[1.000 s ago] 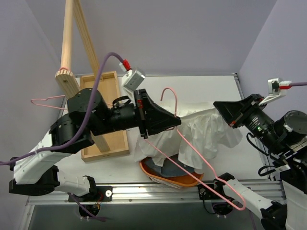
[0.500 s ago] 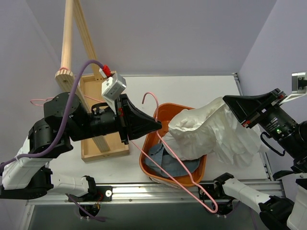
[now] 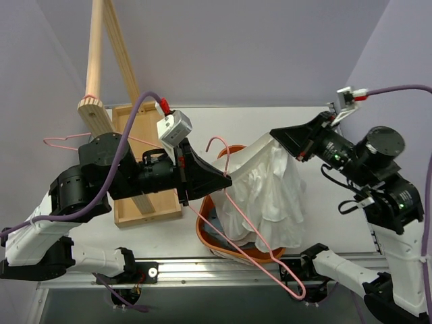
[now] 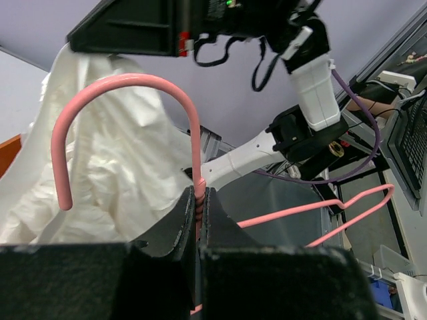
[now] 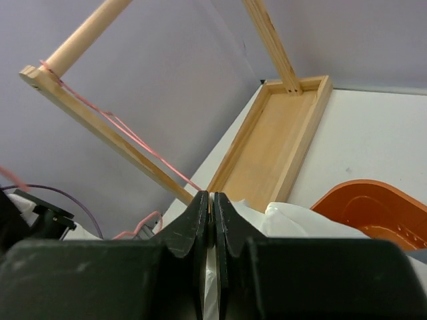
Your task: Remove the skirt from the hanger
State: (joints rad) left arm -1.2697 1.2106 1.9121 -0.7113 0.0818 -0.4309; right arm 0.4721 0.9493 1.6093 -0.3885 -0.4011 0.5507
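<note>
Skirt, white and crinkled, now draped limp from the clenched right gripper over the orange plastic basket, swung leftward since a moment ago, thin pink wire hanger pinched in the closed left gripper

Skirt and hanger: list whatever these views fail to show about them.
Left wrist: where the hanger neck meets its shoulders, hidden by the left gripper shut on it.
Right wrist: most of the skirt, behind the right gripper pinching it.
Top external: part of the basket contents, under the skirt.
</note>
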